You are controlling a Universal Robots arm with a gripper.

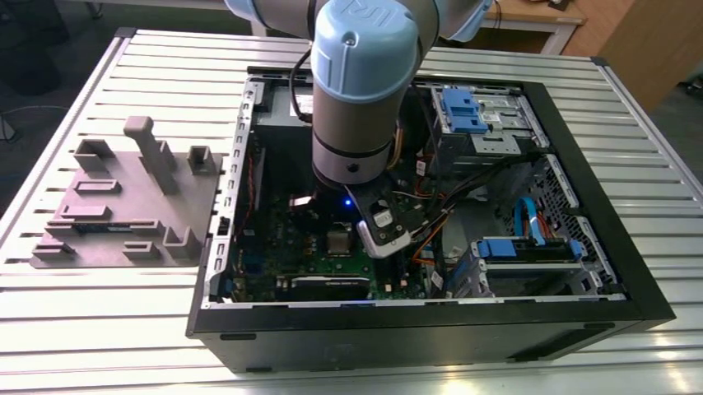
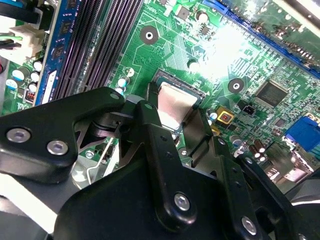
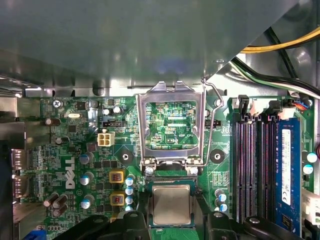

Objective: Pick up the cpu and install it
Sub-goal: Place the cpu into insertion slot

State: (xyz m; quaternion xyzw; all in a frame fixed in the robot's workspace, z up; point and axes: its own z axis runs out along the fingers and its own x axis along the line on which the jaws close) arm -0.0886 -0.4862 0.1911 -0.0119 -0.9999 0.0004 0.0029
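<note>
The slatted metal table carried an open computer case, lying on its side with its inside facing up. The arm reached straight down into the case, over the half toward the exterior view's left. A grey moulded fixture lay on the table just beside the case, on the exterior view's left.

On the floor of the case lay the green motherboard, with dark memory slots running along one side of the socket area. The socket's metal load frame stood swung open (the board showed through its square window).

The gripper was down at the socket, next to that frame. Its black fingers flanked the cpu, one against each of two opposite edges. The jaws appeared to be pinching the chip, though contact on the far edge was hard to make out. The cpu lay flat, shiny top up, at the socket opening. Whether it was fully seated could not be told.
</note>
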